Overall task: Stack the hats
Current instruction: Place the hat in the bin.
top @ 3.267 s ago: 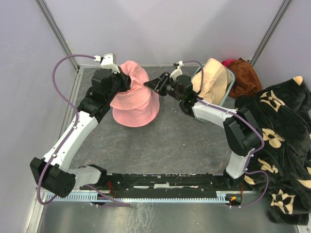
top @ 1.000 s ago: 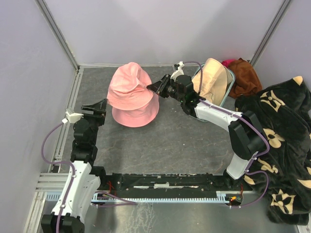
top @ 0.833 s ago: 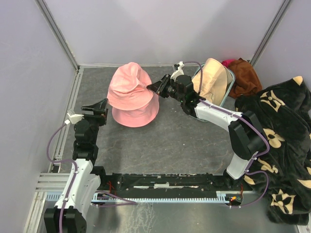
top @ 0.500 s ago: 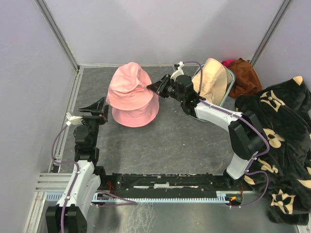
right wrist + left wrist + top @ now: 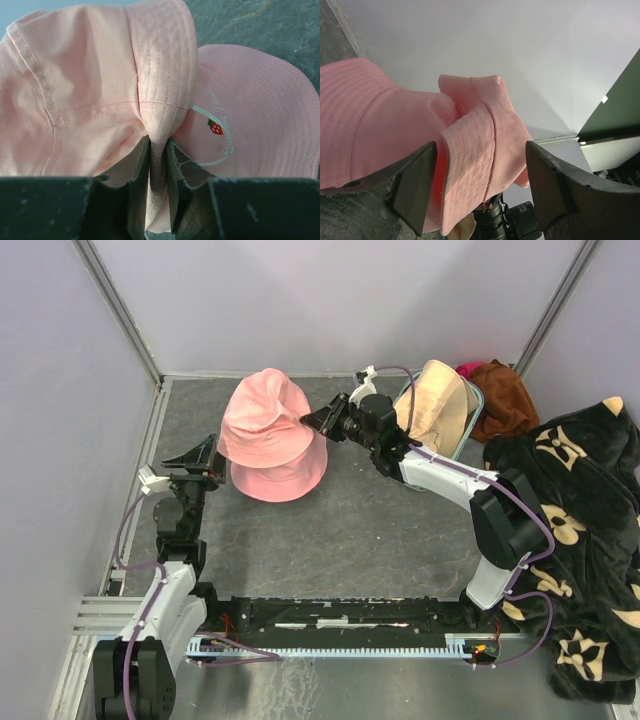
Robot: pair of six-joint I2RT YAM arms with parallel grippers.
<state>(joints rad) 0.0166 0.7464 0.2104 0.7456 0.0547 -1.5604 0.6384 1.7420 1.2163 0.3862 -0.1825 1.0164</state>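
Observation:
Two pink hats sit at the back left of the table. The upper pink hat point(image 5: 262, 415) rests tilted on the lower pink hat point(image 5: 283, 476). My right gripper point(image 5: 308, 421) is shut on a fold of the upper hat's brim point(image 5: 159, 125); the lower hat point(image 5: 250, 115) shows a strawberry logo beyond it. My left gripper point(image 5: 200, 460) stands open to the left of the hats, right at the upper hat's brim. Between its fingers point(image 5: 415, 190) I see the upper hat's brim close up. A beige hat point(image 5: 437, 403) stands in the teal basket point(image 5: 474, 398).
A rust-brown cloth point(image 5: 505, 395) lies behind the basket at the back right. A black blanket with beige flowers point(image 5: 575, 530) covers the right side. Metal frame posts and pale walls close in the back and the left.
Since the earliest frame my left gripper has let go of the upper pink hat and drawn back to the left. My right gripper keeps its pinch on the brim, barely moving.

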